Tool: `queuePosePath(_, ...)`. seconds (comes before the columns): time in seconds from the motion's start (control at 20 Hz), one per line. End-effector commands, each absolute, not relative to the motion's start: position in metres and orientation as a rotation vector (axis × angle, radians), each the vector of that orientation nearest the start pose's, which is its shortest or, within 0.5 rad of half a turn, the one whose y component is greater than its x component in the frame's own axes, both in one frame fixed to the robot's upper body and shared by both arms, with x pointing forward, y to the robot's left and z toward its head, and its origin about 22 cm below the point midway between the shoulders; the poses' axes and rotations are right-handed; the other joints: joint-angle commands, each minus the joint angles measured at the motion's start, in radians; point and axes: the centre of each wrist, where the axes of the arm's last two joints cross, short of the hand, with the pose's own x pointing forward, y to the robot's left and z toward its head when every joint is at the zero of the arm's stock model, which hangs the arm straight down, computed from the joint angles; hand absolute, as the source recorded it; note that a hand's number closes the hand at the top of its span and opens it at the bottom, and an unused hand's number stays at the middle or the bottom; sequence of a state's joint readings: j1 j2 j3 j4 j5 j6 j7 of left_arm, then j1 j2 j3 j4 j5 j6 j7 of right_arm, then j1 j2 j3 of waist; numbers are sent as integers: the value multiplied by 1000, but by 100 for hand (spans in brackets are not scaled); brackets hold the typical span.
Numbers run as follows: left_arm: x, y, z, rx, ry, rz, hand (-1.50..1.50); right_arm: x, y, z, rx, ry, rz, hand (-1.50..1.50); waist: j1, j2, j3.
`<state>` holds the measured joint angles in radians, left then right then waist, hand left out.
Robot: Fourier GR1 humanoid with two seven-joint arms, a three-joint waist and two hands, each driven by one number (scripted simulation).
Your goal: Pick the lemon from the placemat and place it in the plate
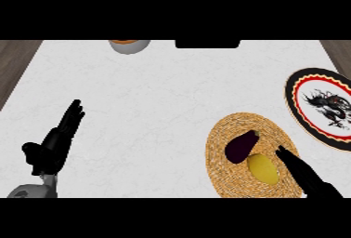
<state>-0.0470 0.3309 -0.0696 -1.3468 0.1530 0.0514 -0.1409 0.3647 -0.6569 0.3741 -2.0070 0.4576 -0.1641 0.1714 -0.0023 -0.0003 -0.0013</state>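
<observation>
Nothing of the transfer itself can be counted as done yet, judging by how things lie. The lemon [263,168] is seen resting on the woven placemat [237,135], at its near side, touching or just beside a dark purple eggplant [241,146] that lies a little farther back. The right robot hand [299,173] is stretched over the placemat's right part, its fingers held straight and open, the tips just beside the lemon; no grasp is shown, and whether contact has been made cannot be told. The plate [302,81], black-rimmed with a red ring and a dragon figure, is set to the right and farther back on the counter [171,93], near the placemat but apart from it, and nothing is seen on it. The left robot hand [58,139] is held open and resting at the left. Closing on the lemon, lifting, carrying and releasing are judged to remain. A grey bowl [129,45] stands at the far edge.
</observation>
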Motion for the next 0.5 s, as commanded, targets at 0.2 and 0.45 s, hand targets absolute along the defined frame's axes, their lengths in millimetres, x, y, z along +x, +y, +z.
queuePosePath(0.2, 243, 300, -14, 175, -1530, -123, 0, 161, -272, 70, -624, -1202, 973, -150, 5, 0, 1)
queuePosePath(0.45, 244, 299, -31, 148, -1530, -146, 0, 172, -252, 40, -687, -1102, 1047, -150, 5, 1, 1)
